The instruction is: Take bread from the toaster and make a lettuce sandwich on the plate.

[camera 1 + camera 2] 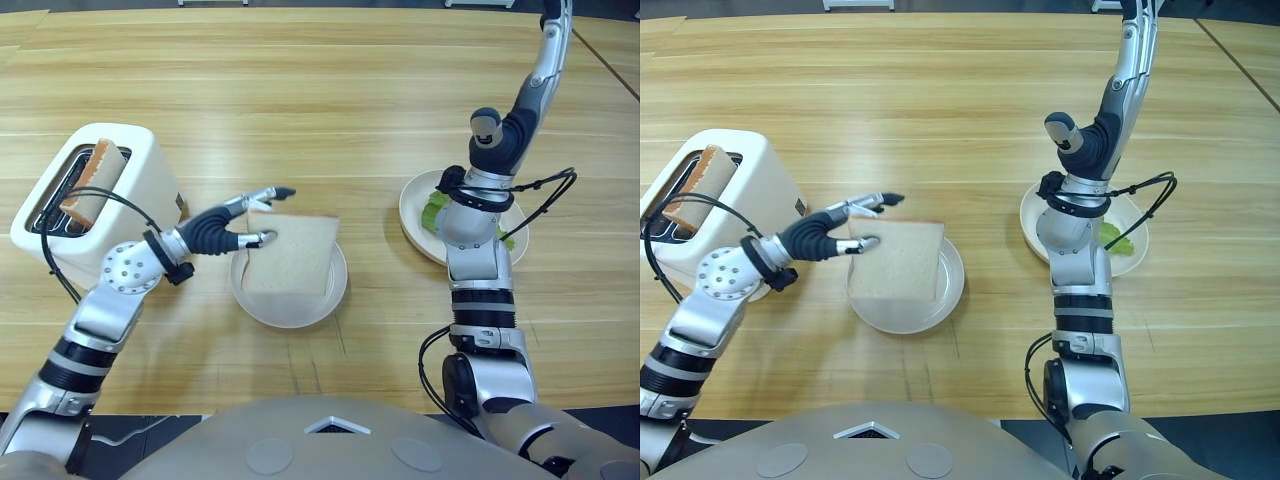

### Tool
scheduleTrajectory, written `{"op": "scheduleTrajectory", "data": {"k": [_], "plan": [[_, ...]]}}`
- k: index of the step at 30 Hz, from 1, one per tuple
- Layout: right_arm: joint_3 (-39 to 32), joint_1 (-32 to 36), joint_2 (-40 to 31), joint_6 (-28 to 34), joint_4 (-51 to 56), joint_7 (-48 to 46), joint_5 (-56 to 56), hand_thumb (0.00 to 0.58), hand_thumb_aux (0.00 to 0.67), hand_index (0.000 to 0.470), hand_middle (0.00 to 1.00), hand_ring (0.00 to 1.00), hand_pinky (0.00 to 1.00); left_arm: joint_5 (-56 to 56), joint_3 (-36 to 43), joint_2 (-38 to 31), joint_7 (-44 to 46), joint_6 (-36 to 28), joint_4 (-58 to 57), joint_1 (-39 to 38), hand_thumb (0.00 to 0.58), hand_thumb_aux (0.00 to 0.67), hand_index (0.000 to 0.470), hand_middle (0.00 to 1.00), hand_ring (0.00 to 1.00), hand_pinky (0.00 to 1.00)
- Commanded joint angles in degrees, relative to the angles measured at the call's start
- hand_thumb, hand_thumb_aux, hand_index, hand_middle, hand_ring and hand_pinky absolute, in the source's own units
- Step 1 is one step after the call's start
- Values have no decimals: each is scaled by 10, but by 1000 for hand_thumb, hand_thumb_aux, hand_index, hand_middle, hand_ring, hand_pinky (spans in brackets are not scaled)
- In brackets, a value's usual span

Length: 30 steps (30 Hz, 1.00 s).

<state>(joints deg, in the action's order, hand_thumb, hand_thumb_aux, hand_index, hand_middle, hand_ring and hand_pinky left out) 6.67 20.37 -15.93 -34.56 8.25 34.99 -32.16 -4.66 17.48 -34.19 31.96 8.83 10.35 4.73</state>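
A white toaster (140,170) stands at the left with one browned slice (95,178) sticking up from its slot. A pale bread slice (290,258) is held above the white plate (290,318) in the middle, its far corner over the rim. My left hand (235,225) is at the slice's left edge with its fingers spread; the thumb is on top of the bread and a finger is beneath it, gripping it. Green lettuce (434,212) lies on a second white plate (415,200) at the right, mostly hidden behind my right arm (480,250), whose forearm rises past the top edge.
The wooden table stretches wide behind both plates. A black cable loops beside the toaster (50,255), and another hangs off the right arm over the lettuce plate (545,195).
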Motion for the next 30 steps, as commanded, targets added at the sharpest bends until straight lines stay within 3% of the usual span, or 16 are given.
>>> {"op": "scheduleTrajectory", "data": {"k": [1,7,8,9,10,20,24,27,30], "plan": [[-5,-4,1,3,-7,1,-5,0,0,0,0,0,0,42,22,25,8,12,-57,7,580,670,470,0,0,0],[-11,-6,2,5,-10,-3,-9,0,0,0,0,0,0,105,31,67,-19,36,-124,15,580,670,470,0,0,0],[-12,-5,1,5,-11,-3,-11,0,0,0,0,0,0,116,29,70,-26,37,-126,15,572,594,417,0,0,0],[-12,-5,-1,5,-11,-4,-12,0,0,0,0,0,0,127,28,72,-33,38,-127,15,415,313,219,0,0,0],[-10,-5,-3,5,-11,-4,-12,0,0,0,0,0,0,134,25,75,-39,37,-126,14,0,0,0,0,0,0],[10,-1,-56,12,15,-4,-32,0,0,0,0,0,0,190,-15,82,-93,20,-65,9,0,0,0,0,0,0],[17,-4,-131,76,81,-2,-94,0,0,0,0,0,0,191,-45,91,-119,9,-26,1,0,0,0,0,0,0],[-19,-18,-208,127,179,0,-169,0,0,0,0,0,0,177,-75,104,-139,3,0,-3,0,0,0,0,0,0],[-114,-16,-264,162,308,-30,-252,0,0,0,0,0,0,168,-94,107,-146,-1,17,-19,0,0,0,0,0,0]]}}
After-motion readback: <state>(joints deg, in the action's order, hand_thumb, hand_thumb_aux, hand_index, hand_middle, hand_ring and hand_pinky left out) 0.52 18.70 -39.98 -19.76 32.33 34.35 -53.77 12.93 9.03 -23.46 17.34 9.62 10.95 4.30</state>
